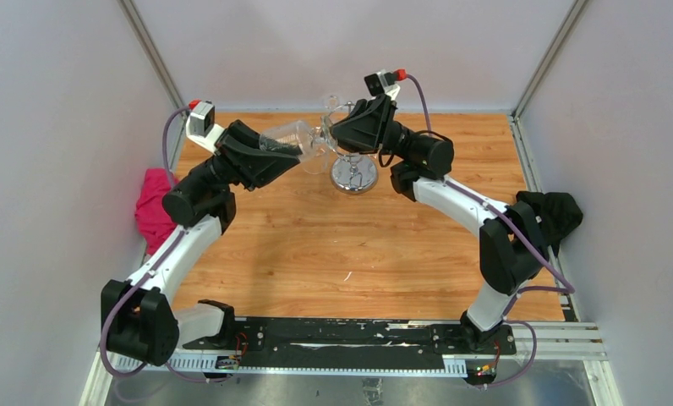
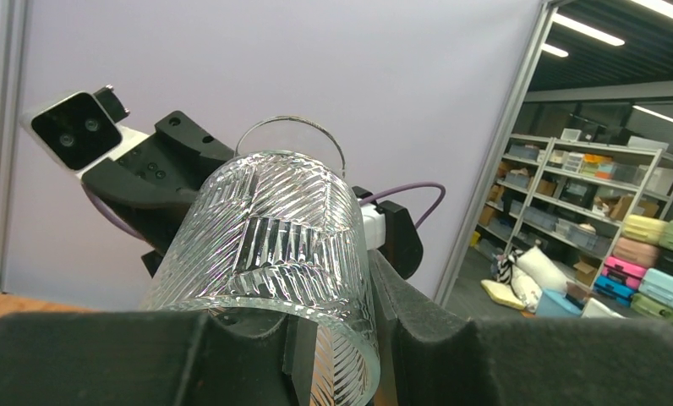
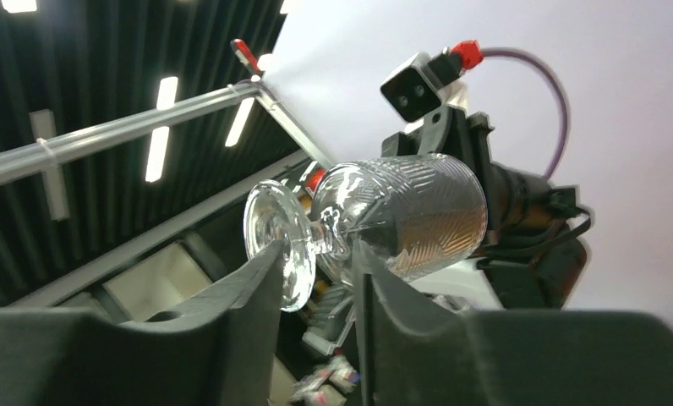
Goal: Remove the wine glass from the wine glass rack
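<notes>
A pink cloth (image 1: 153,207) lies bunched against the wall at the left edge of the wooden table (image 1: 316,254). Right of it, the left gripper (image 1: 284,154) is clamped on the bowl of the wine glass (image 1: 292,135). In its wrist view the ribbed bowl sits wedged between the two black fingers (image 2: 519,355), rim toward the camera. The glass lies on its side in the air above the table, bowl to the left and foot to the right, just left of the wine glass rack (image 1: 355,176). The right gripper (image 1: 336,132) reaches in from the right at the stem end. Its fingers (image 3: 232,321) stand apart with the stem between them (whether either one touches the stem cannot be told). The rack stands upright at the far middle of the table, with its round mirrored base below the right gripper. Whether the foot hangs in one of its hooks cannot be told either. A black cloth (image 1: 553,211) sits at the right edge, beside the right arm.
</notes>
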